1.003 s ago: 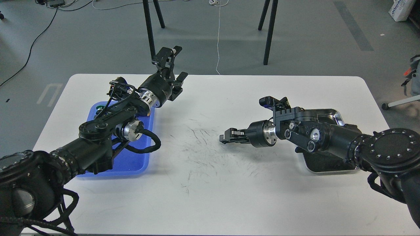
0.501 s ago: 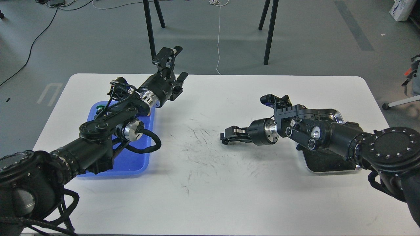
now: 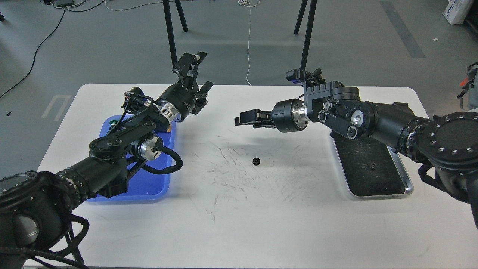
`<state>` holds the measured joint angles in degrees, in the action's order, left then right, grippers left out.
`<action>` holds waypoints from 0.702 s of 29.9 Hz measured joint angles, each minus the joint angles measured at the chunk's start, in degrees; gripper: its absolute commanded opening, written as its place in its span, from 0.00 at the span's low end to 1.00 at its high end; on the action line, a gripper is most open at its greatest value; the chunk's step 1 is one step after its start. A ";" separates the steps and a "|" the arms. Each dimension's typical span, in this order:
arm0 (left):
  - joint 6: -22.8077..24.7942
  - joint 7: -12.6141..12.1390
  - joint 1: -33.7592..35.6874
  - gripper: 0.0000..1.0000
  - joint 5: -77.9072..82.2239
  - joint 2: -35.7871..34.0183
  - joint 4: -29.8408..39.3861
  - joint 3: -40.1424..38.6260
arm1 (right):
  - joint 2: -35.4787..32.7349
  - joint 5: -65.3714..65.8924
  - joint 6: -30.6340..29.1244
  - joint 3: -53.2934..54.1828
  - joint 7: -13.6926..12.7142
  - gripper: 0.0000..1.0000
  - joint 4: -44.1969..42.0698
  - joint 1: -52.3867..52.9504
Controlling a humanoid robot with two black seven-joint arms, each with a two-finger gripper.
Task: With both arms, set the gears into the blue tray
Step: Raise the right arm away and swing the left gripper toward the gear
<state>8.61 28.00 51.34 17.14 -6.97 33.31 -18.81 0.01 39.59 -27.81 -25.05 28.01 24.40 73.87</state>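
Note:
One small black gear (image 3: 256, 161) lies alone on the scuffed white table near its middle. Another tiny dark gear (image 3: 372, 166) rests on the black lining of the silver tray (image 3: 406, 185). My right gripper (image 3: 239, 120) hovers above and slightly left of the table gear, open a little with nothing in it. The blue tray (image 3: 149, 186) sits at the left, mostly covered by my left arm. My left gripper (image 3: 199, 76) points up past the tray's far right corner, open and empty.
A green object (image 3: 114, 123) peeks out at the blue tray's far left corner. Black tripod legs (image 3: 171, 37) stand on the floor behind the table. The table's far edge runs just behind both grippers.
My right gripper let go of the gear on the table, then rose and swung toward the far side, uncovering the silver tray. The left arm has barely moved.

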 measured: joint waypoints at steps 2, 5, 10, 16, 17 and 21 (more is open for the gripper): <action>0.00 0.00 -0.11 1.00 0.00 -0.04 0.00 0.00 | 0.00 -0.26 1.01 3.39 0.00 0.91 -2.52 -0.12; 0.00 0.00 -0.21 1.00 0.01 -0.11 0.00 0.01 | 0.00 -0.83 2.91 11.61 0.00 0.96 -8.28 -1.72; 0.01 0.00 -0.34 1.00 1.02 -0.20 0.06 0.56 | 0.00 -2.14 4.56 25.68 -0.01 0.97 -15.44 -2.77; 0.11 0.00 0.24 1.00 8.53 0.05 0.13 1.14 | 0.00 -9.43 4.09 31.63 -0.02 0.98 -17.64 -1.75; 0.11 0.00 0.37 1.00 9.68 0.16 0.16 1.16 | 0.00 -11.08 4.14 31.75 -0.02 0.98 -17.78 -1.63; -0.05 0.00 1.20 1.00 15.52 0.37 0.44 1.22 | 0.00 -18.11 4.86 31.99 -0.02 0.98 -18.05 -0.34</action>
<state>8.56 28.00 52.54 32.66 -6.61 33.75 -17.59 0.00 21.48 -22.96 6.94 27.99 6.35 73.53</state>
